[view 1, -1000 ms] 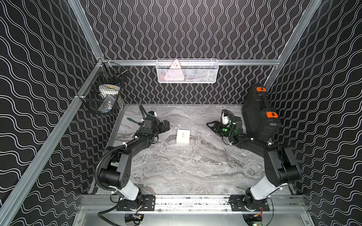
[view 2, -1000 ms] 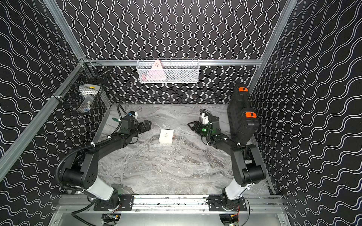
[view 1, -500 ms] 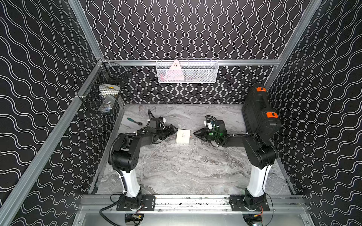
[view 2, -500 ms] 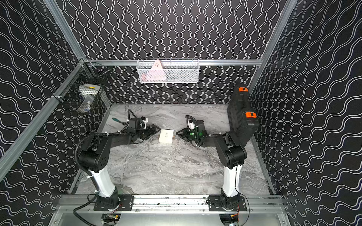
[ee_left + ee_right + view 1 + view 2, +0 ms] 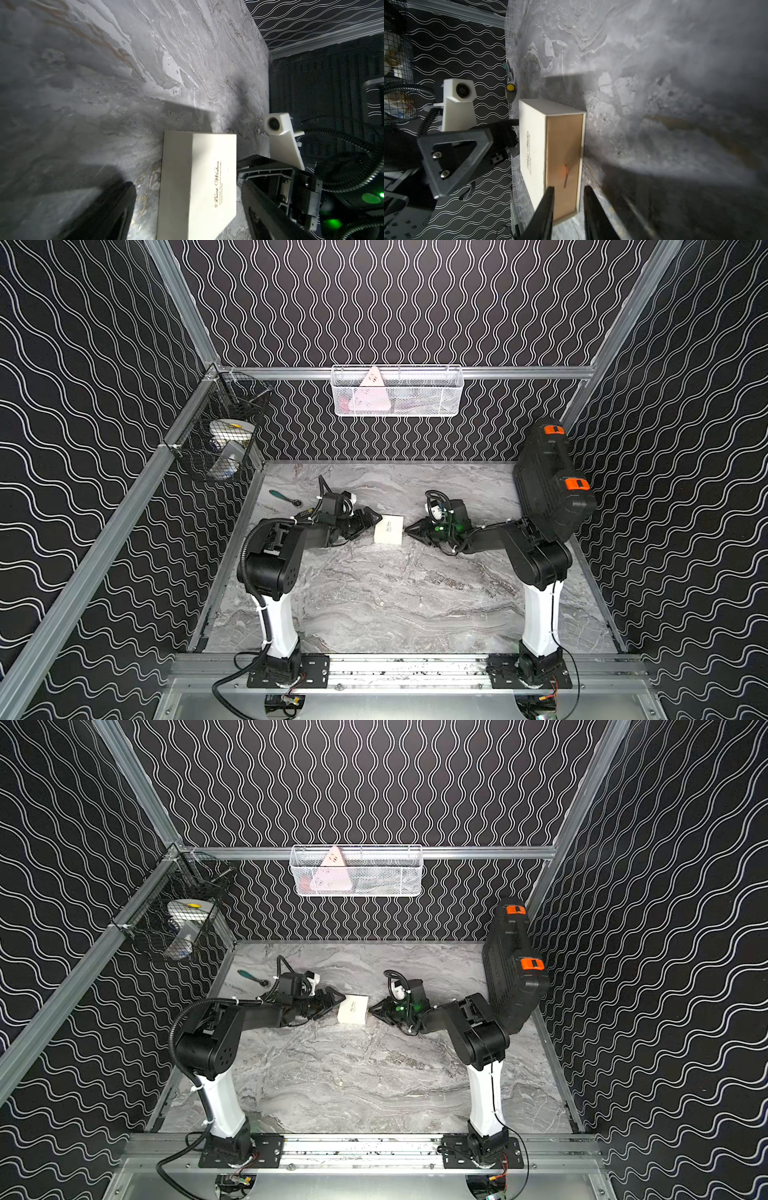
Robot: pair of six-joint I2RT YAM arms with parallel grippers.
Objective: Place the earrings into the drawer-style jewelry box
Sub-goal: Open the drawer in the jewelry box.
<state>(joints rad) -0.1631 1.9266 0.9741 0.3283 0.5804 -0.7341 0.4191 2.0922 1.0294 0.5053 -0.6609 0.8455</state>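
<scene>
The drawer-style jewelry box (image 5: 388, 529) (image 5: 352, 1009) lies flat at mid-table, a cream-white sleeve with small dark print. In the left wrist view the box (image 5: 197, 182) sits between the wide-spread fingers of my left gripper (image 5: 187, 185), which is open around one end, with gaps on both sides. My left gripper (image 5: 376, 519) is at the box's left edge and my right gripper (image 5: 409, 528) at its right edge. In the right wrist view the right gripper (image 5: 569, 188) stands narrowly open just before the tan drawer end (image 5: 562, 145) and its small orange pull tab (image 5: 566, 173). No earrings show.
A big black case with orange latches (image 5: 548, 485) leans against the right wall. A green-handled tool (image 5: 284, 497) lies at the back left. A white wire basket (image 5: 397, 391) hangs on the back wall, and a black mesh basket (image 5: 220, 443) on the left wall.
Both arms have swung in low towards the box from either side. The right jaws have narrowed a lot and the left jaws a little. The box has stayed put.
</scene>
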